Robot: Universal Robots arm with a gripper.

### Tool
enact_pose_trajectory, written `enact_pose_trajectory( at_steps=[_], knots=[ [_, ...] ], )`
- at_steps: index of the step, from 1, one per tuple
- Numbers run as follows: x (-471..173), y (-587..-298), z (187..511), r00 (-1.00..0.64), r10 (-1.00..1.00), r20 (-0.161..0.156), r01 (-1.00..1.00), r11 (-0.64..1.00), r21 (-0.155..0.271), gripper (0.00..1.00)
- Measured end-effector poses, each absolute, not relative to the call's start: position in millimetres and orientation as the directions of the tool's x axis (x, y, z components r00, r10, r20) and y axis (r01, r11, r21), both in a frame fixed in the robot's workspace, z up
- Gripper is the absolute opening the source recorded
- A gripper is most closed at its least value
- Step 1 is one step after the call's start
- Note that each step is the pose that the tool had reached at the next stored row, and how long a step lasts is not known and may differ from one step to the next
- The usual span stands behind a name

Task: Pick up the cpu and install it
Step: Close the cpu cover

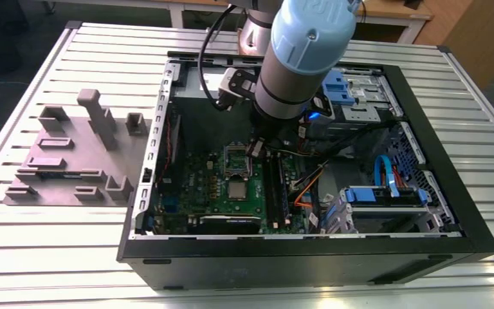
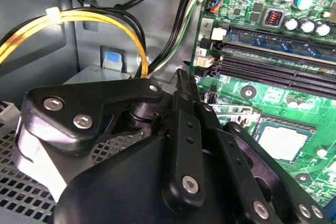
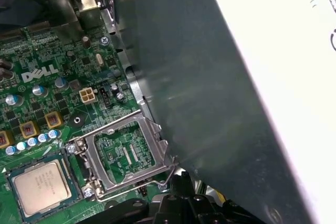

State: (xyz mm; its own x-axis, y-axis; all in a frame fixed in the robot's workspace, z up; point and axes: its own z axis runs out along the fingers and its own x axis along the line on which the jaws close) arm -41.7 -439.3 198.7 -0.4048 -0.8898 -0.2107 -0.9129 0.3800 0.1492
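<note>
The cpu [image 3: 41, 182] is a small square chip with a silver-grey top. It lies flat in its socket on the green motherboard [image 1: 204, 187], and in the exterior view the cpu [image 1: 237, 188] sits near the board's middle. Beside it the socket's metal frame [image 3: 128, 153] stands swung open. The second wrist view shows the cpu [image 2: 282, 142] past my black gripper [image 2: 185, 93]. My gripper [image 1: 259, 147] hangs inside the open computer case, just above the open frame and apart from the chip. Nothing shows in its grasp.
The large grey power-supply box [image 3: 210, 77] with a white label stands close beside the socket. Memory slots [image 2: 273, 61] and yellow cables [image 2: 79, 19] lie near the gripper. Grey drive bays with blue latches fill part of the case's right side. A grey fixture block [image 1: 71, 154] sits on the slatted table.
</note>
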Motion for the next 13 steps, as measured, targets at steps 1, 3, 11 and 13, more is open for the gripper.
enact_pose_trajectory(
  at_steps=[1, 3, 11, 13],
  knots=[
    [-41.6, -439.0, 198.5, -0.405, -0.890, -0.211, -0.913, 0.380, 0.149, 0.10],
    [-41.3, -438.7, 198.6, -0.405, -0.890, -0.211, -0.913, 0.380, 0.149, 0.10],
    [-41.0, -437.5, 198.5, -0.405, -0.890, -0.211, -0.913, 0.380, 0.149, 0.10],
    [-40.9, -437.1, 198.5, -0.405, -0.890, -0.211, -0.913, 0.380, 0.149, 0.10]
  ],
)
